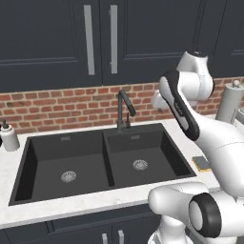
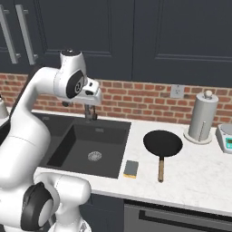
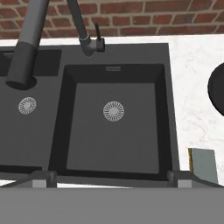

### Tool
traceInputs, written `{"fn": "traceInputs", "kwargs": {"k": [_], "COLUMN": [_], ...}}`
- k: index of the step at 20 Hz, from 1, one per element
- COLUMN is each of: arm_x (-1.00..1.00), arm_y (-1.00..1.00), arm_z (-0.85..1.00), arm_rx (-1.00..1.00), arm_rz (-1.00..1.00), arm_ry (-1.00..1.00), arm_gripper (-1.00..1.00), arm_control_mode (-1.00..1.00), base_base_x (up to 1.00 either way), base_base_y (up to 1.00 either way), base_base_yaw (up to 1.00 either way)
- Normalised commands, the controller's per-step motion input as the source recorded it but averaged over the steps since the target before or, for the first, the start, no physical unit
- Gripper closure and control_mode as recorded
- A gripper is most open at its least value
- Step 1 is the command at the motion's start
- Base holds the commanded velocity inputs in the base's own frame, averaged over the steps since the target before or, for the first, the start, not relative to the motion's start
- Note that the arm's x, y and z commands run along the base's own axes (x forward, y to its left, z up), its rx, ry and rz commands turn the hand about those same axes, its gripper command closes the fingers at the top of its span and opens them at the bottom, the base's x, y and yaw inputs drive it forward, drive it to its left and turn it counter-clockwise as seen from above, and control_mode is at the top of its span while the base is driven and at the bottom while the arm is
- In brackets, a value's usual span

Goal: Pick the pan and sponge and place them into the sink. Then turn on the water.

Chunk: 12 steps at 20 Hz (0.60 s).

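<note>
The black double-basin sink [image 1: 102, 136] lies below my gripper [image 3: 112, 177], which hangs open and holds nothing, high over the right basin [image 3: 173, 109]. Both fingertips [image 3: 43, 177] stand wide apart. The round black pan [image 2: 163, 144] rests on the white counter right of the sink, its brown handle pointing to the front edge. Its rim also shows at the right in the hand view [image 3: 217, 92]. The small yellow sponge [image 2: 131, 168], dark face up, lies between the sink and the pan near the front edge [image 3: 203, 164] [image 1: 201, 163]. No water is in view at the dark faucet [image 1: 123, 109].
A paper towel holder [image 2: 202, 117] and a small scale [image 2: 226, 138] stand at the back right of the counter. A soap dispenser [image 1: 7, 136] sits left of the sink. The faucet spout [image 3: 26, 48] reaches over the divider, close to my hand.
</note>
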Motion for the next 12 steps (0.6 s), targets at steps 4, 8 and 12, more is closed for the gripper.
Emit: {"fn": "traceInputs", "kwargs": {"k": [4,8,12], "arm_x": [0.00,0.00,0.00], "arm_y": [-0.38,-0.62,-0.61], "arm_z": [-0.23,-0.22,-0.19], "arm_rx": [0.00,0.00,0.00], "arm_rz": [0.00,0.00,0.00], "arm_ry": [0.06,0.09,0.03], "arm_gripper": [-1.00,-1.00,-1.00], "arm_control_mode": [-1.00,-1.00,-1.00], "base_base_x": [0.00,0.00,0.00], "base_base_y": [0.00,0.00,0.00], "base_base_yaw": [0.00,0.00,0.00]}}
